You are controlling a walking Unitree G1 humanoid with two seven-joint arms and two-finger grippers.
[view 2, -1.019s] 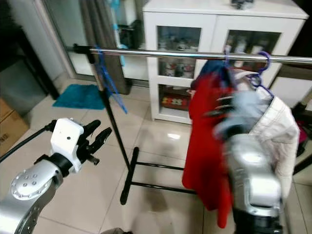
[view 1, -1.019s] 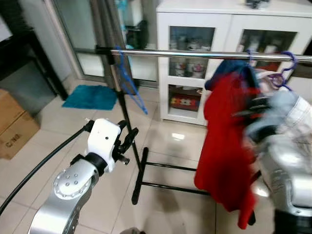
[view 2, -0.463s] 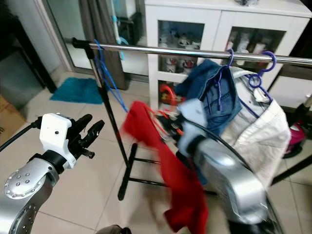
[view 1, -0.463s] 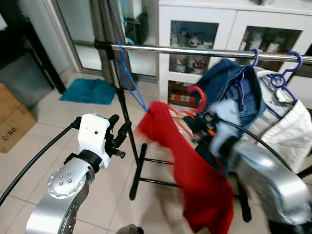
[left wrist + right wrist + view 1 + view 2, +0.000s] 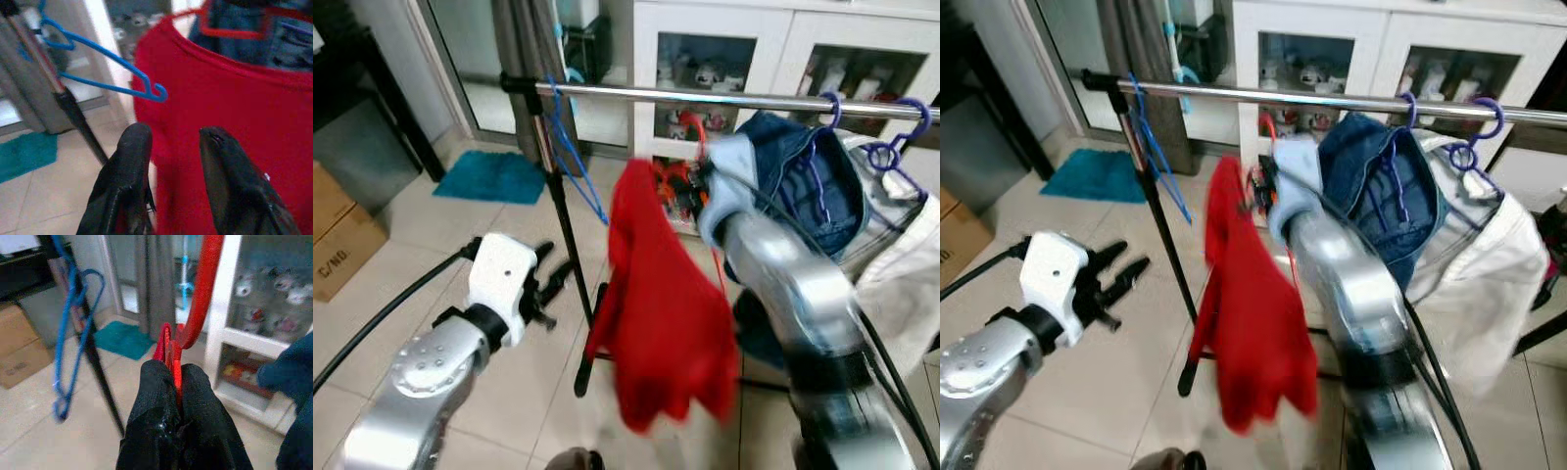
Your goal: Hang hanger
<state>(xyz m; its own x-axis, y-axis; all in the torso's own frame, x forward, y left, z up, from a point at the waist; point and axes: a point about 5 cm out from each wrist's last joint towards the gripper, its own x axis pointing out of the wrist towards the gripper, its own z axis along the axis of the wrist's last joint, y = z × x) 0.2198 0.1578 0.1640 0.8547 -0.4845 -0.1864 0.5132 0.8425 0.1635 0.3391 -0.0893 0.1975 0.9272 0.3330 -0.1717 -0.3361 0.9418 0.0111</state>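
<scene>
Right gripper [image 5: 177, 382] raised just under the chrome rail [image 5: 724, 98] of the clothes rack, jaws clamped on the neck of the red hanger [image 5: 200, 289]; its hook curves up above the fingers and sits close below the rail, cannot tell if it is over the rail or touching. Red shirt [image 5: 666, 304] hangs from that hanger, draped down in front of the right arm, partly blurred. Hanger is between the blue hanger [image 5: 573, 157] at the rail's left end and the denim jacket [image 5: 803, 186]. Blue hanger is bare, hanging beside the rack's black upright post [image 5: 563, 225]. Denim jacket hangs on a purple hanger [image 5: 827, 108], next to a white jacket [image 5: 1484, 274] on another purple hanger further right. Left gripper [image 5: 173, 147] held low and left of the rack, jaws apart, holding nothing, pointing toward the red shirt and the blue hanger's lower tip. Behind the rack a white glass-door cabinet [image 5: 754, 39] with small items inside. Tiled floor [image 5: 431, 245], teal mat [image 5: 489, 176] near the doorway, cardboard box [image 5: 337, 235] at far left
</scene>
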